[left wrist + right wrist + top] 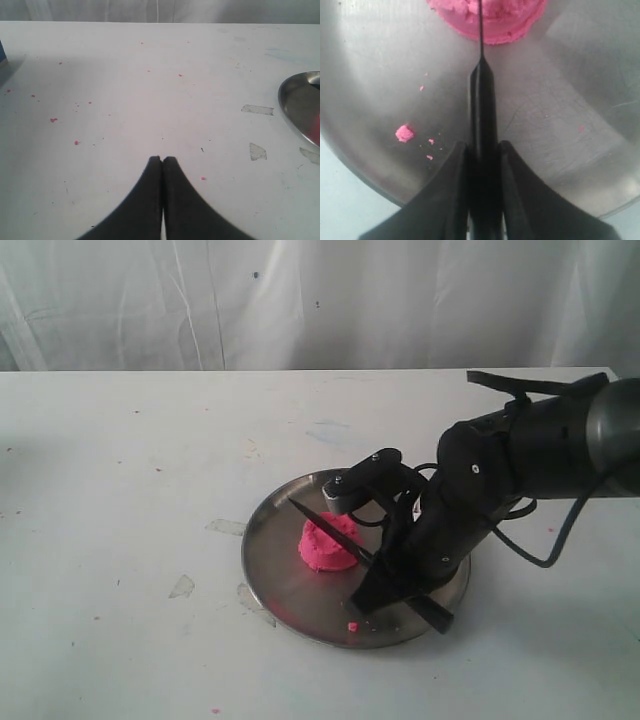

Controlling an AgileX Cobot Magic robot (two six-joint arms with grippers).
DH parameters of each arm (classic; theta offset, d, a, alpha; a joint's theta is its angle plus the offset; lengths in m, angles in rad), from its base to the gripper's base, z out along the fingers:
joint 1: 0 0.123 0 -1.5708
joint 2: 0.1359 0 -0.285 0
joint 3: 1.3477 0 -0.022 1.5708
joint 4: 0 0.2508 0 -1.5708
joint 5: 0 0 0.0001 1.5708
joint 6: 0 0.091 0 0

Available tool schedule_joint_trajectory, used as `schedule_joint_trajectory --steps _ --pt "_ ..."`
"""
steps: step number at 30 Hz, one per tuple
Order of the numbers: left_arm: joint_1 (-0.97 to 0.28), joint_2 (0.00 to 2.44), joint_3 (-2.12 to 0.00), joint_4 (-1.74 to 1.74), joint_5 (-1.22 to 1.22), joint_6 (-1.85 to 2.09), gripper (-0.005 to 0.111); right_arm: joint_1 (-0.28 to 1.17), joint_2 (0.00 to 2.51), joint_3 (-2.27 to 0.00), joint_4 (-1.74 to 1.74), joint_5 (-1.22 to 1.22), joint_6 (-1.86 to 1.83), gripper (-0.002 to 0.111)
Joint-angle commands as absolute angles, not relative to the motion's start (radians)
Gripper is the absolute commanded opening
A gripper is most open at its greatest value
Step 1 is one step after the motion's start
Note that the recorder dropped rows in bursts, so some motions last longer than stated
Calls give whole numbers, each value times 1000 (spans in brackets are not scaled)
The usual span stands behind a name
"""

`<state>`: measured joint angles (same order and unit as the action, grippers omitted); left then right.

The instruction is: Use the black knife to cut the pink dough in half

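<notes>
The pink dough (322, 546) is one domed lump in the middle of the round steel plate (262, 562). My right gripper (382, 572) is shut on the handle of the black knife (330, 527), whose thin blade runs across the top of the dough. In the right wrist view the knife (483, 110) points from between my fingers (454, 165) into the dough (497, 20), along its middle line. How deep the blade sits cannot be told. My left gripper (162, 159) is shut on nothing, over bare table left of the plate (294, 107).
A tiny pink crumb (404, 133) and smaller specks lie on the plate near its front rim (352, 626). Pink specks and clear tape scraps (257, 151) dot the white table. A white curtain hangs behind the table.
</notes>
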<state>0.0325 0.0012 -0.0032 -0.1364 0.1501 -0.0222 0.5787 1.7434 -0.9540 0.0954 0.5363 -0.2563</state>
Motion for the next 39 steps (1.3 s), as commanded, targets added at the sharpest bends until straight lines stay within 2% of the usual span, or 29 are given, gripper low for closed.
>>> schedule_joint_trajectory --steps 1,22,32,36,39 --pt "35 0 0 -148 151 -23 0 580 1757 -956 87 517 -259 0" --pt "35 0 0 -156 125 -32 0 578 1758 -956 90 506 -266 0" --pt "35 0 0 -466 -27 -369 0 578 1758 -956 90 506 -259 0" --pt "33 0 -78 -472 83 -416 0 578 1758 -965 78 512 -240 0" --pt "23 0 -184 -472 159 -288 0 578 1758 -979 76 520 -233 0"
